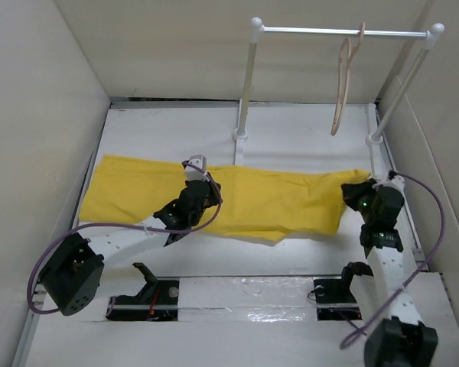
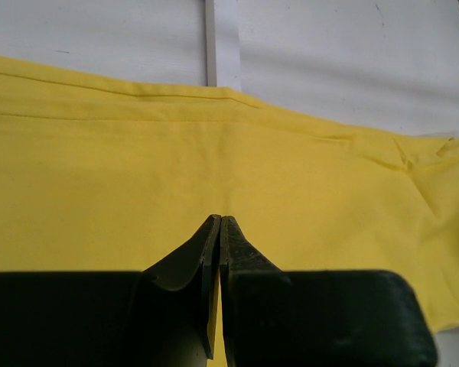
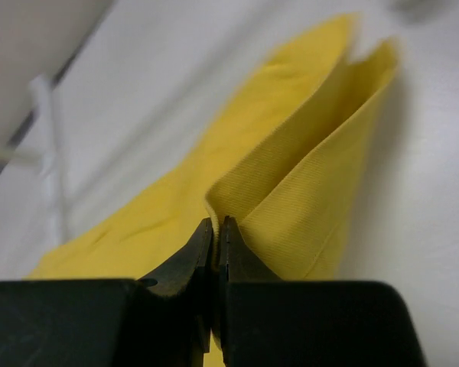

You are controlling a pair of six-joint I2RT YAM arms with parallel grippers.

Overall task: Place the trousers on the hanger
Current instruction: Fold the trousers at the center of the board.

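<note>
The yellow trousers (image 1: 252,199) lie spread flat across the white table, legs running left to right. The pale wooden hanger (image 1: 343,84) hangs by its hook from the rail at the back right. My left gripper (image 1: 203,191) sits over the middle of the trousers (image 2: 214,153). It is shut (image 2: 219,219), fingertips pressed together, and I see no cloth held between them. My right gripper (image 1: 353,195) is at the trousers' right end. It is shut (image 3: 217,222) on a raised fold of the yellow cloth (image 3: 306,176).
A white rail (image 1: 344,31) on two posts (image 1: 245,84) stands at the back of the table. One post foot (image 2: 212,38) lies just beyond the trousers. Beige walls (image 1: 30,153) close in both sides. Two dark openings (image 1: 145,294) sit near the arm bases.
</note>
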